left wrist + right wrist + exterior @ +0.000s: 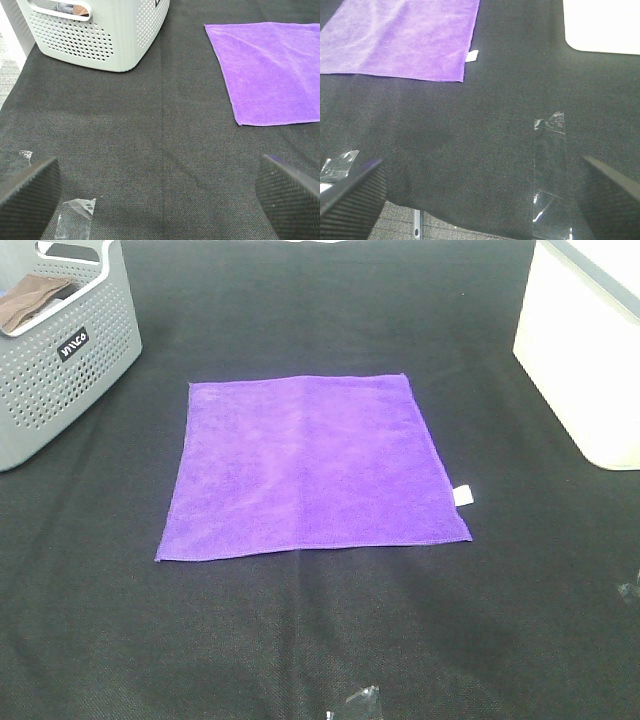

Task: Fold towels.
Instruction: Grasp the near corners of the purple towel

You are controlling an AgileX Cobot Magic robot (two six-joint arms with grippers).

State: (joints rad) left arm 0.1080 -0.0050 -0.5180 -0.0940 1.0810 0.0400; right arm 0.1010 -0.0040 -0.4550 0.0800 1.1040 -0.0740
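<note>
The bright purple towel [308, 468] lies flat and spread out in the middle of the black table, with its small white tag [463, 495] at the near right corner. It also shows in the left wrist view [272, 70] and in the right wrist view [400, 37]. My left gripper [160, 200] is open and empty, high over the bare cloth near the table's front left, short of the towel. My right gripper [480, 200] is open and empty near the front edge, short of the tag corner. Neither gripper shows in the exterior high view.
A grey perforated basket [60, 360] holding a brown cloth [30, 300] stands at the back left, also in the left wrist view [95, 35]. A white box [585, 350] stands at the back right. Clear tape strips [549, 150] lie near the front edge.
</note>
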